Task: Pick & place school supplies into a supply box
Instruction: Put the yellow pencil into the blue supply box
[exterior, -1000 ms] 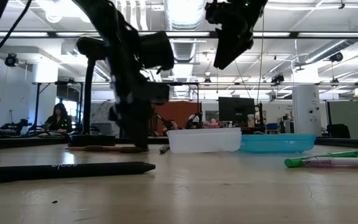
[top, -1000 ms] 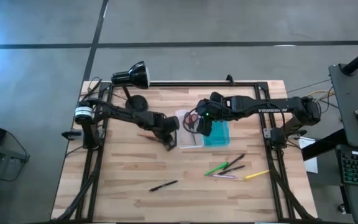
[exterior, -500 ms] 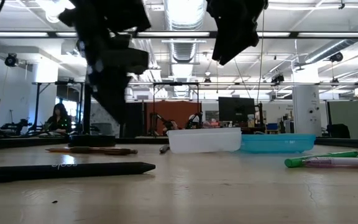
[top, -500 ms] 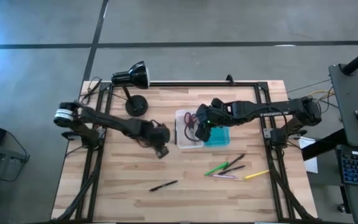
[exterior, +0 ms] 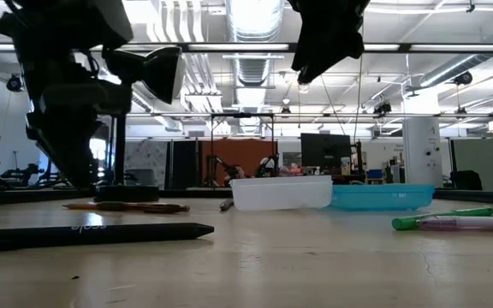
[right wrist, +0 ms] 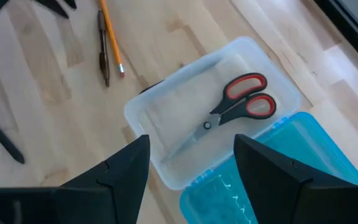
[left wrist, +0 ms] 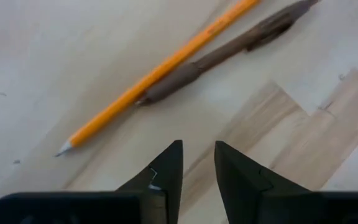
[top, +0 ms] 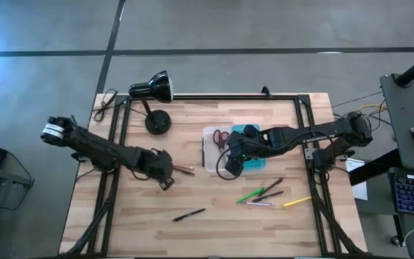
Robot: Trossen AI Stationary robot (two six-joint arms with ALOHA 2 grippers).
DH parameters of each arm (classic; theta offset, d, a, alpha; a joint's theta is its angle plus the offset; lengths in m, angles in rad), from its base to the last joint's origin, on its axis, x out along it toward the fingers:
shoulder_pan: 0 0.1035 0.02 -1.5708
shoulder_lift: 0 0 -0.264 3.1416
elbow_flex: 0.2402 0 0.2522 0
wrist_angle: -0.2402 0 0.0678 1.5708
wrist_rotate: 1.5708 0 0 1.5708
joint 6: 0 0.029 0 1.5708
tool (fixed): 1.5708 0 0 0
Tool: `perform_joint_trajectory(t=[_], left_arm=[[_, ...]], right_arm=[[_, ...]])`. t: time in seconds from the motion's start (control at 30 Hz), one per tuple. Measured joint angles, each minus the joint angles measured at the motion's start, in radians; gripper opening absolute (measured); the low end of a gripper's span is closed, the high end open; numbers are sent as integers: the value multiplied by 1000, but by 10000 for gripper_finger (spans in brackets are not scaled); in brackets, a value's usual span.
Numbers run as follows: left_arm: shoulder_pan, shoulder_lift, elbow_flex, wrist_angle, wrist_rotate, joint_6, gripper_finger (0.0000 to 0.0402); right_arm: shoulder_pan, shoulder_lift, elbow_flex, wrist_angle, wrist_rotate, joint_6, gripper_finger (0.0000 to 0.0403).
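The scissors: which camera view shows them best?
The right wrist view: the scissors lie fully visible in the clear half of the box. The high view shows only small red handles; the low and left wrist views show none.

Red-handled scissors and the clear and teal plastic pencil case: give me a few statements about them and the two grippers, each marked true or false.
1. The red-handled scissors lie inside the clear whitish half of the plastic pencil case. True.
2. The right gripper is shut on the scissors. False: its fingers are spread open above the case, holding nothing.
3. An orange pencil and a brown pen lie side by side on the wooden table, outside the case. True.
4. The left gripper holds the orange pencil. False: it is empty, and the pencil lies on the table ahead of its fingertips.
5. The teal half of the case holds a green marker. False: no marker shows in it.
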Motion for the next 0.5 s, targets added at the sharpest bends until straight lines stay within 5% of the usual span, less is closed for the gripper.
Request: perform_joint_trajectory(t=[0.33, 0.5], left_arm=[[4, -58, -50, 81, -15, 228, 76], [36, -57, -57, 62, -10, 33, 76]], right_arm=[[4, 0, -23, 2, 1, 24, 224], [4, 0, -37, 1, 0, 26, 224]])
